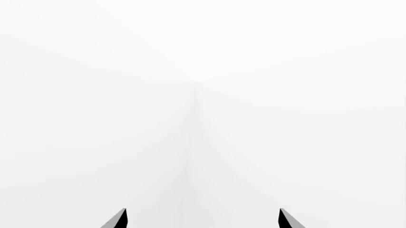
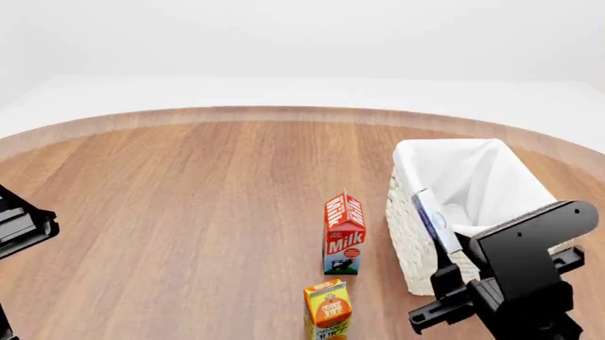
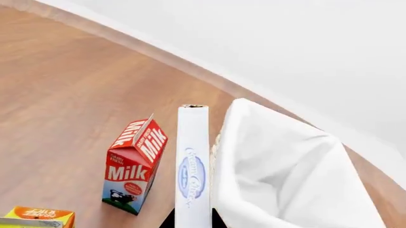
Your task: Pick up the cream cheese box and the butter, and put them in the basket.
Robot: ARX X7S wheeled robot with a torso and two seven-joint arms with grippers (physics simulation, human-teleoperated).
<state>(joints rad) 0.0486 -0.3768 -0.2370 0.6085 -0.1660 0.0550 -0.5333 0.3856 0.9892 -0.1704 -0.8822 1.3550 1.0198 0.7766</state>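
My right gripper (image 3: pixel 192 220) is shut on the cream cheese box (image 3: pixel 192 166), a thin white box with blue print, seen edge-on between the dark fingers. In the head view the box (image 2: pixel 437 221) stands tilted over the left rim of the basket (image 2: pixel 492 177), with the right gripper (image 2: pixel 454 263) just below it. The basket's (image 3: pixel 285 185) white liner lies right beside the box. The left gripper (image 1: pixel 203 219) is open, nothing between its fingertips (image 1: pixel 119 219), and faces only white walls. The butter is out of view.
A red milk carton (image 2: pixel 344 234) stands upright on the wooden table (image 2: pixel 189 212), left of the basket. An orange juice carton (image 2: pixel 328 312) stands nearer to me. Part of my left arm (image 2: pixel 19 227) shows at the table's left edge.
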